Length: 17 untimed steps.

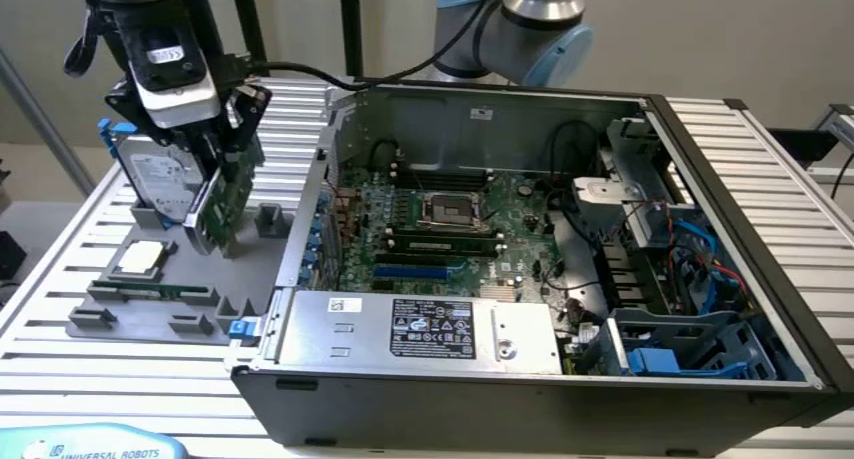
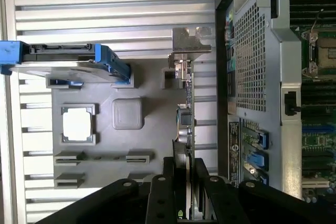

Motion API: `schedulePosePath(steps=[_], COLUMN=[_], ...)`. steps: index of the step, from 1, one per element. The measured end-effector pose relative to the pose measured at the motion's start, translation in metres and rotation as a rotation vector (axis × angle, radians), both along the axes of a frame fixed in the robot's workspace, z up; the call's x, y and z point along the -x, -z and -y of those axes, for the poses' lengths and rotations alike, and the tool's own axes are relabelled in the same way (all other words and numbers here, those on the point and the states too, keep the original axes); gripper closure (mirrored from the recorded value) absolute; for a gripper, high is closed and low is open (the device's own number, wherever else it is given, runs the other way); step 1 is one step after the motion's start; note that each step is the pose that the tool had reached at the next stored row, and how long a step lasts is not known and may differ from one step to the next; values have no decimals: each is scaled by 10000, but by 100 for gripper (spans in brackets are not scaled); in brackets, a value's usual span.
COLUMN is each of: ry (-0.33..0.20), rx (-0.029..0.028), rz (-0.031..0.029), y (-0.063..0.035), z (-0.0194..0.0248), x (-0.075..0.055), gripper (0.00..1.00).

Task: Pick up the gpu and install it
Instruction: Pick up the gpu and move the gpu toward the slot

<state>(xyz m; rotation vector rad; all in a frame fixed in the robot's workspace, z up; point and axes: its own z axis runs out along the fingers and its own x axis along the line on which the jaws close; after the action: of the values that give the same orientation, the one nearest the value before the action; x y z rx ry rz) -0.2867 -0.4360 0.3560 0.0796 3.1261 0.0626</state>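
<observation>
Plainly the fingers point(image 2: 168, 182) are pinching the gpu point(image 1: 220, 211) by its upper edge, one on each face. The gripper point(image 1: 230, 157) hangs over the grey holder tray point(image 1: 100, 319) near the worktop point(image 1: 80, 374) edge at the exterior view's left. The card stands on edge, slightly tilted, its foot down at the tray; whether it is clear of its slot I cannot tell.

Just to its left stands the hard drive point(image 1: 158, 179) in a blue frame, close enough that a sideways swing could knock it. The grip is narrow and sits on a thin edge, so I judge the card could pivot or slip. Its silver bracket point(image 2: 190, 43) could snag on the holder. To the right, the wall of the open computer case point(image 1: 534, 404) is near, and a low carry would strike it.

The worktop is pale ribbed metal slats. Behind it are a beige wall and dark posts point(image 1: 351, 24).
</observation>
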Motion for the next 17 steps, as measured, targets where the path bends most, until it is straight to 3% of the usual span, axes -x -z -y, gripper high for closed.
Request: schedulePosePath(steps=[4, 8, 11, 17], ry=[-60, -95, -100, -100], rx=[-2, -52, -95, -115], rz=[1, -1, -3, -40], y=[-180, -361, -500, -767], z=[6, 22, 31, 53], x=[-52, -165, -291, -560], gripper=[73, 73, 73, 73])
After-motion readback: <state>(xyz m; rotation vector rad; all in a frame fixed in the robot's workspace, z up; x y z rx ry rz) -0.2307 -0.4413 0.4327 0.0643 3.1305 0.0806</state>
